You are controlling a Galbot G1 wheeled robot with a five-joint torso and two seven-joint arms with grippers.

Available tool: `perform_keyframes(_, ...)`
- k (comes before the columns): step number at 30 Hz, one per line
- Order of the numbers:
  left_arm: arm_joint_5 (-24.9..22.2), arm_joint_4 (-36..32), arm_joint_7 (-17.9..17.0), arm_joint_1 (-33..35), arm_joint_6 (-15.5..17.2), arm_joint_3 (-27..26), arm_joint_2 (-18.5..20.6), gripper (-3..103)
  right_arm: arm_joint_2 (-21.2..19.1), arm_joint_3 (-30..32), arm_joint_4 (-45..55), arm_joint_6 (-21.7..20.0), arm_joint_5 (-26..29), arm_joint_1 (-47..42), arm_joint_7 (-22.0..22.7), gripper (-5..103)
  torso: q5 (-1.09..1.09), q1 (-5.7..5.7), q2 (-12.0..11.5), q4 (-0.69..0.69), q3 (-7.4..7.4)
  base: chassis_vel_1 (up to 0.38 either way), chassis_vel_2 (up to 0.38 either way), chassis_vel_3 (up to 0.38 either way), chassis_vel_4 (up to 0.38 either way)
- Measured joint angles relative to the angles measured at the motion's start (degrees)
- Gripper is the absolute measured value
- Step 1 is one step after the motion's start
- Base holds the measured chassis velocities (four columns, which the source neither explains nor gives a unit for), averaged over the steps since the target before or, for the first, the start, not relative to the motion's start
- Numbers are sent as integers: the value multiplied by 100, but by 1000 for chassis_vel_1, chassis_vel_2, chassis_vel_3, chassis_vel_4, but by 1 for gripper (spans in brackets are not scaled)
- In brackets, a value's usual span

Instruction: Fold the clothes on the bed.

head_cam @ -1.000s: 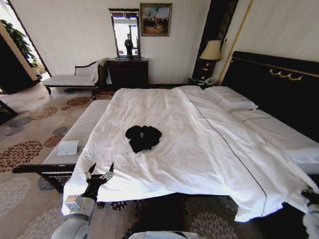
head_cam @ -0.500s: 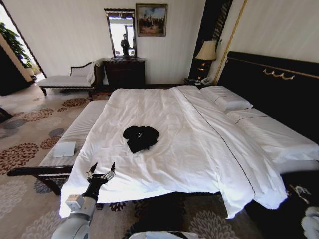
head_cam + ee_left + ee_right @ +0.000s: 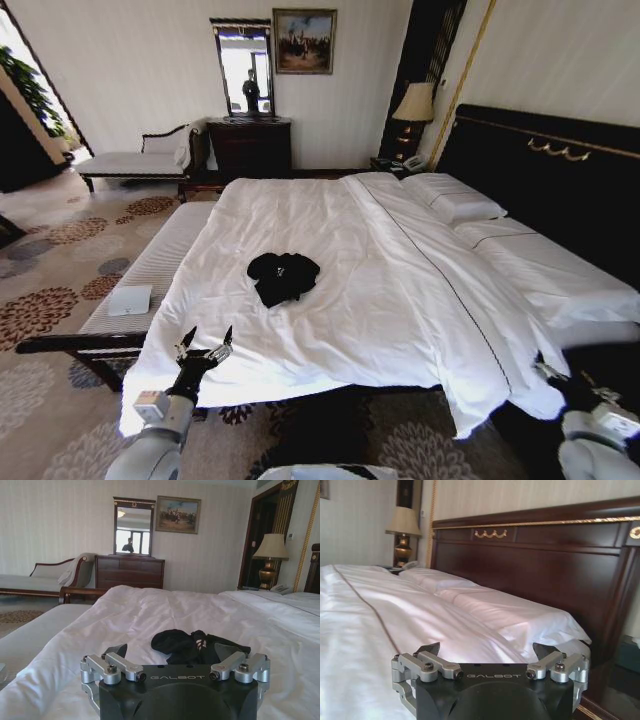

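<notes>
The clothes, one crumpled black T-shirt, lie in a small heap on the white duvet of the bed, toward its near left part. My left gripper hovers open at the bed's near left corner, well short of the shirt. The left wrist view looks over that open gripper toward the clothes lying beyond its fingers. At the bed's near right corner, low, is my right gripper. In the right wrist view this gripper stands open and empty, facing the bed and the pillows.
A striped bench with a white folded item runs along the bed's left side. White pillows lie before the dark headboard. A chaise, a dresser and a lamp stand along the far wall. Patterned carpet covers the floor.
The camera shifted slightly at first, moving the whole picture. My right arm has risen into view at the lower right. The left gripper and the shirt have stayed put.
</notes>
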Motion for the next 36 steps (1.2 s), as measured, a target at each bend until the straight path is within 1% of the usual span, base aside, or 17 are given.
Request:
perform_keyframes(1, 0, 0, 0, 0, 0, 0, 0, 98, 0, 0, 0, 0, 0, 0, 0, 100, 0, 0, 0, 0, 0, 0, 0, 0, 0)
perform_keyframes(6, 16, -51, 0, 35, -2, -7, 16, 98, 265, -252, 462, -5, -303, -170, 0, 100, 2, 0, -1, -2, 1, 0, 0, 0, 0)
perform_keyframes(16, 130, -26, 0, 64, -21, 115, -28, 98, 556, -562, 669, 120, -515, -409, -91, 100, 3, 0, -1, -3, 0, 92, 80, -76, -87)
perform_keyframes(22, 123, -25, -18, 47, -21, 95, 9, 98, 591, -712, 737, 213, -511, -421, -174, 100, 0, 0, 0, 0, 0, 195, 179, -191, -185)
perform_keyframes(25, 119, -17, -21, 48, -21, 85, 10, 98, 593, -768, 745, 262, -510, -432, -209, 100, -2, 0, 0, -2, 0, 102, 89, -91, -110)
perform_keyframes(29, 118, -7, -18, 52, -21, 89, -20, 98, 607, -862, 772, 297, -516, -455, -265, 100, 0, 0, 0, -1, -1, 17, 12, -8, -14)
perform_keyframes(30, 119, -5, -16, 54, -21, 93, -26, 98, 611, -876, 777, 300, -523, -459, -272, 100, 1, 0, 0, -2, 0, 0, 0, 0, 0)
perform_keyframes(31, 122, 2, -11, 56, -21, 99, -35, 98, 620, -911, 782, 305, -550, -468, -296, 100, 8, 0, -1, 0, 1, 0, 0, 0, 0)
perform_keyframes(36, 122, 11, -6, 47, -21, 98, -28, 98, 627, -941, 790, 312, -616, -490, -328, 100, 4, 1, -1, -2, 1, -27, -13, 18, 11)
